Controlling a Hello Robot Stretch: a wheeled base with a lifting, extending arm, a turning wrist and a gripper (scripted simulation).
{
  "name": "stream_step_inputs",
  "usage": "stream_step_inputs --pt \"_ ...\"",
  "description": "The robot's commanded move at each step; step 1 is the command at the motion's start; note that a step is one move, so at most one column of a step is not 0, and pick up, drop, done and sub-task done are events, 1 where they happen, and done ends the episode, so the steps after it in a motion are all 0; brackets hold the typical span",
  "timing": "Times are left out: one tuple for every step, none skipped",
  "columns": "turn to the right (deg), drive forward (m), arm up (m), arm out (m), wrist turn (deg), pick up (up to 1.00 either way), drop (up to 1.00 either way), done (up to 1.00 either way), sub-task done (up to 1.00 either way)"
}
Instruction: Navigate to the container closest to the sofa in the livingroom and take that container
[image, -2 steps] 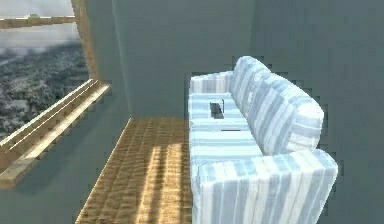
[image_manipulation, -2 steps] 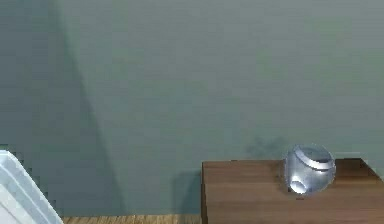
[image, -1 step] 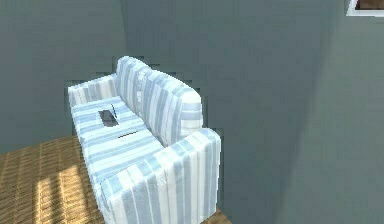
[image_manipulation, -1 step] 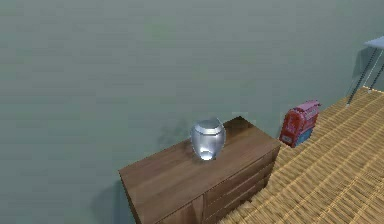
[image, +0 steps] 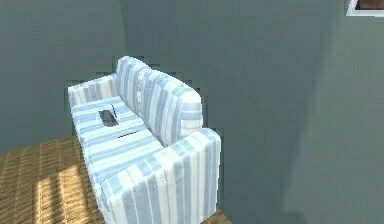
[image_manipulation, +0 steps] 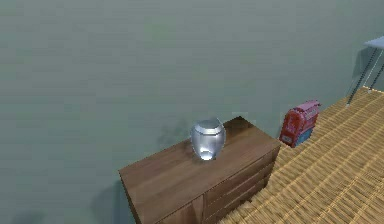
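A blue and white striped sofa (image: 145, 140) stands in the middle of the forward view, angled against a grey-green wall, with a small dark flat thing (image: 107, 117) lying on its seat. In the arm side view a rounded silver metal container (image_manipulation: 208, 139) stands upright on top of a brown wooden dresser (image_manipulation: 170, 180) set against the wall.
A red and blue boxy thing (image_manipulation: 301, 121) stands on the wooden floor right of the dresser. Pale furniture legs (image_manipulation: 369, 62) show at the arm side view's right edge. Wooden floor (image: 40, 185) spreads left of the sofa. A frame corner (image: 366, 7) hangs top right.
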Motion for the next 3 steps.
stream_step_inputs --pt "0.0 0.0 0.26 0.0 0.0 0.0 0.0 0.0 0.0" --pt "0.0 0.0 0.0 0.46 0.0 0.0 0.0 0.0 0.0" --pt "0.0 0.0 0.0 0.0 45.0 0.0 0.0 0.0 0.0"
